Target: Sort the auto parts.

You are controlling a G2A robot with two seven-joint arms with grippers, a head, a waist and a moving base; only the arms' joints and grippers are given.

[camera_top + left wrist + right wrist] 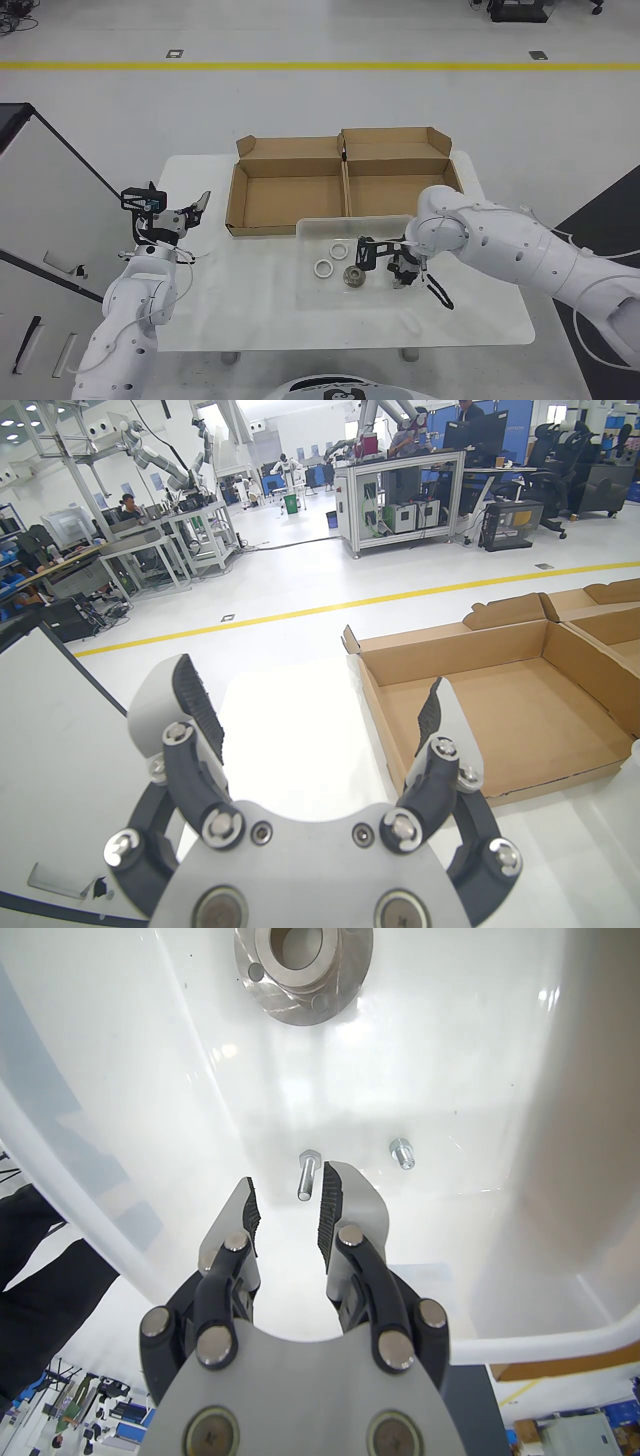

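My right gripper point(287, 1176), half open and empty, hangs over the long silver hex-head bolt point(306, 1176) lying in the white plastic tray point(550, 1103), so I should centre its shank before closing.

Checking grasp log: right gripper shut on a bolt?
No, the right gripper is open; the long bolt lies ungripped by its fingertips.

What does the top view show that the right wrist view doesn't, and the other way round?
Top view adds: two cardboard boxes, two white rings in the clear tray, and the open left fingers. Right wrist view adds: two bolts lying on the tray floor, one just ahead of the open right fingers. Both share: the tray, the flanged metal part and the right fingers.
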